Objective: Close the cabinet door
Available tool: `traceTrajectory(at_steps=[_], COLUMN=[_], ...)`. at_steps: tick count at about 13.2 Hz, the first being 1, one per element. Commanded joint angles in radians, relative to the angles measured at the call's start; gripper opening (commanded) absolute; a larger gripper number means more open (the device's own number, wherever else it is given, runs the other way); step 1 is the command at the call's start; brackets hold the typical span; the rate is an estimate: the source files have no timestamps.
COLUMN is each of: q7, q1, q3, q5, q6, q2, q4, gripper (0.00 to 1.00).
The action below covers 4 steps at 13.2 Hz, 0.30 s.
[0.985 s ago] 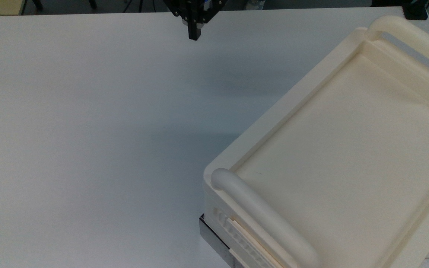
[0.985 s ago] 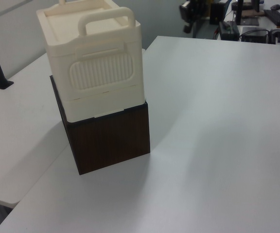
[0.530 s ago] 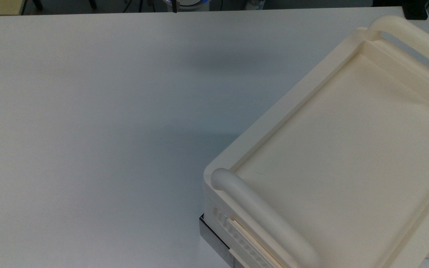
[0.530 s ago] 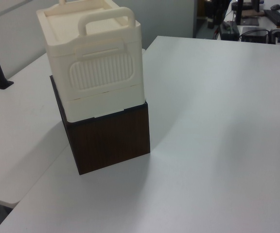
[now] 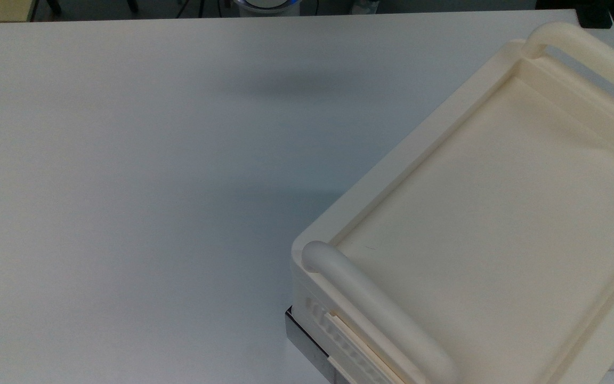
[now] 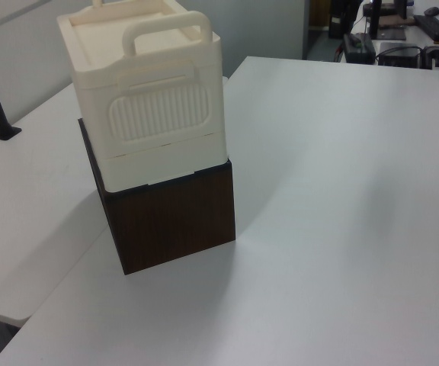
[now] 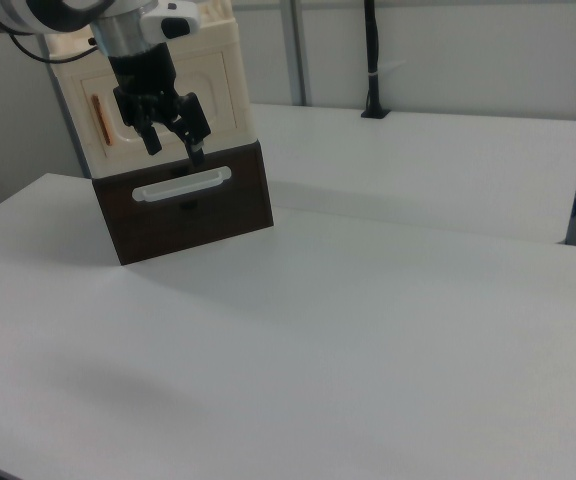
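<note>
The cream cabinet (image 6: 145, 99) stands on a dark wooden box (image 6: 172, 219) on the white table (image 6: 334, 229).

cream cabinet (image 6: 147, 84), dark wood-grain base (image 6: 175, 217), white table (image 5: 126, 160)

I'm looking at a lab: plain white worktables (image 6: 341, 191), black clamp-mounted poles (image 7: 372, 60), equipment-cluttered dark benches (image 6: 391, 34).

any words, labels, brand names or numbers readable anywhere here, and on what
None: no view shows a readable word, number, brand or sign.
The cabinet has plain cream faces, with ribbing on one side.
The cabinet door carries just a small orange handle, no writing.
The dark wooden base and the table are unmarked.
The gripper shows no legible label.
</note>
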Motion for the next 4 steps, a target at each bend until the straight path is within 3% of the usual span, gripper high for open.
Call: traceTrajectory(at_steps=[1,4], q7=[-0.028,-0.025], q1=[0.035,0.037], q3=[-0.024,-0.023], q5=[0.003,0.003], q6=[0.042,0.038], q2=[-0.006,-0.002], q4=[-0.034,-0.031], gripper=[1.00,1.00])
